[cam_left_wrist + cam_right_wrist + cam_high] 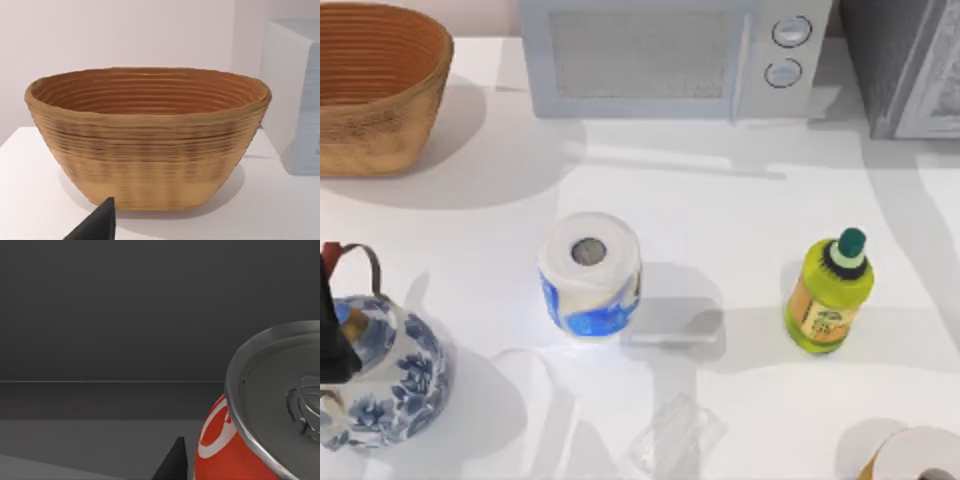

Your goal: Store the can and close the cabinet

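The can (260, 420) is red with a silver lid and looms close in the right wrist view, tilted. It is inside a dark grey space, the cabinet interior (125, 330). My right gripper (215, 470) is shut on the can, with one dark fingertip (172, 460) showing at its side. From above, the grey cabinet (910, 60) stands at the table's far right corner. My left arm (330, 335) is parked at the left edge; one of its fingertips (100, 222) points toward a wicker basket (150, 135).
A microwave (670, 55) stands at the back middle and the basket (375, 85) at the back left. A paper roll (590, 270) sits mid-table, a green bottle (828, 292) to its right, a blue-and-white teapot (380, 375) front left, and another roll (920, 455) front right.
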Controlling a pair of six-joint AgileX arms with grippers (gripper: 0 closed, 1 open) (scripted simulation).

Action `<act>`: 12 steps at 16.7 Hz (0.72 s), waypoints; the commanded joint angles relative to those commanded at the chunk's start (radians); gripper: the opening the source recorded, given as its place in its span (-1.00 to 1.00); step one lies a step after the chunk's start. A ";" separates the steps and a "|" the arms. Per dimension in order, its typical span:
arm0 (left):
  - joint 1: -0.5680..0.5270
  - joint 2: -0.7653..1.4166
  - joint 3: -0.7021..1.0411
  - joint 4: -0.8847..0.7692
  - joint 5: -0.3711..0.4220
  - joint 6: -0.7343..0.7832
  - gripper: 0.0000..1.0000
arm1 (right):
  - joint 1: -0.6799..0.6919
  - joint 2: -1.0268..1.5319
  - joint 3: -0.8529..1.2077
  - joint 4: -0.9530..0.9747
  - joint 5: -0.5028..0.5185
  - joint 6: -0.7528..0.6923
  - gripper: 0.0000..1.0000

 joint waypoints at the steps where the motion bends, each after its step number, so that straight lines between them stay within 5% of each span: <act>1: 0.000 0.000 0.000 0.000 0.000 0.000 1.00 | -0.001 0.019 0.022 -0.006 -0.003 -0.001 -1.00; 12: 0.000 0.000 0.000 0.000 0.000 0.000 1.00 | -0.035 0.538 0.722 -0.186 -0.068 -0.003 -1.00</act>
